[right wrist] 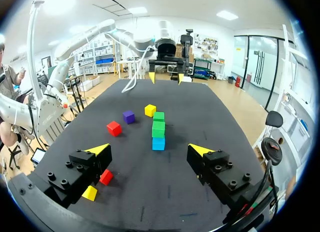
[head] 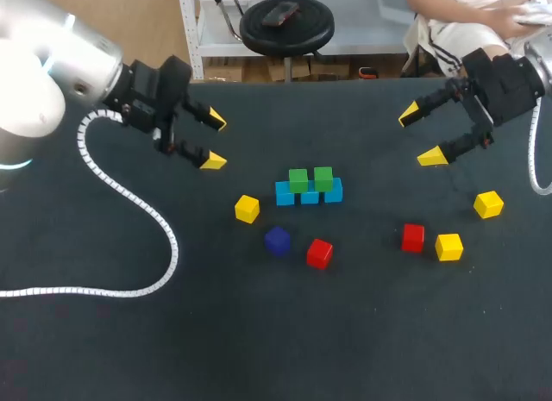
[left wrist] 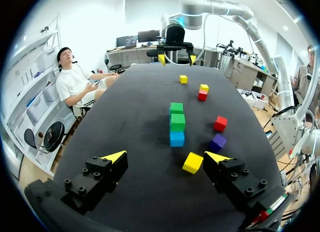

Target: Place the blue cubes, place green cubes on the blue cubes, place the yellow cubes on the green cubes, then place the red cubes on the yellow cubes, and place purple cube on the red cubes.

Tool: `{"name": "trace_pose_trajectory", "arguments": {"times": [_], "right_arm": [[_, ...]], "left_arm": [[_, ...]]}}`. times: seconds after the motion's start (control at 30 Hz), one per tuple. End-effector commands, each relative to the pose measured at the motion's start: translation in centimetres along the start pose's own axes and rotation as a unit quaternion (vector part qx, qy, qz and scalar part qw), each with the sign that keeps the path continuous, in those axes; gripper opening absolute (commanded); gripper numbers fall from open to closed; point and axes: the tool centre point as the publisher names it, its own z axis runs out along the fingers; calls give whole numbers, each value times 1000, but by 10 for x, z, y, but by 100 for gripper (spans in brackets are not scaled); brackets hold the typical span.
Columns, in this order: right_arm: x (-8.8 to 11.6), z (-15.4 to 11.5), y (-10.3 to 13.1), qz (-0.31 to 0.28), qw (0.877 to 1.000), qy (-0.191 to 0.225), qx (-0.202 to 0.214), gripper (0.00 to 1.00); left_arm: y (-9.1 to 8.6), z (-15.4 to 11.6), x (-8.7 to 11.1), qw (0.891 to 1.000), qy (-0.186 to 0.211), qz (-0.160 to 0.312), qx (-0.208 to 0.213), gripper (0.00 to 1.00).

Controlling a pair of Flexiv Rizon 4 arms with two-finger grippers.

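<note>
Surface: dark cloth-covered table (head: pixel 259 349), with both my arms coming in over its far half.
Cable: a white ribbed cable (head: pixel 173 243) trails from my left arm and loops over the table's left side, apart from every cube.
Nearest cubes: the left red cube (head: pixel 319 253) lies closest to the near edge, turned a little askew. The purple cube (head: pixel 277 241) sits just beside it on its left, not touching.
Right pair: the near yellow cube (head: pixel 448 247) and the right red cube (head: pixel 412 238) sit side by side with a narrow gap between them.
Further back: the left yellow cube (head: pixel 247 209) rests near the left end of the blue row. The far yellow cube (head: pixel 488 204) sits well off to the right, alone.
Stack: three blue cubes (head: pixel 310 197) stand slightly apart in a row at the table's middle. Two green cubes (head: pixel 298 180) stand side by side on top of them, each seeming to sit over a gap between two blues. Every yellow, red and purple cube lies on the cloth.
Left claw: my left claw (head: pixel 214 140) hangs above the table, beyond and left of the stack, its fingers spread wide and holding nothing. From its wrist view the left yellow cube lies just ahead of one fingertip.
Right claw: my right claw (head: pixel 420 135) hangs beyond and right of the stack, released, with nothing between its fingers.
</note>
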Motion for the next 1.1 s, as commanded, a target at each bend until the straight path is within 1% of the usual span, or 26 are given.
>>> {"name": "trace_pose_trajectory", "arguments": {"times": [0.03, 0.17, 0.33, 1.07, 1.1], "right_arm": [[0, 0, 0, -1, 1000, 0, 0, 100], [0, 0, 0, -1, 1000, 0, 0, 100], [0, 0, 0, -1, 1000, 0, 0, 100], [0, 0, 0, -1, 1000, 0, 0, 100], [-5, -5, 4, -11, 1000, 13, 8, 100]], "left_arm": [[12, -1, 6, 1000, 10, -5, 7, 100], [19, -1, 12, 1000, 20, -15, 5, 100], [24, -1, 14, 1000, 16, -18, 3, 100], [25, -1, 14, 1000, 15, -18, 2, 100], [25, -1, 14, 1000, 15, -18, 2, 100]]}}
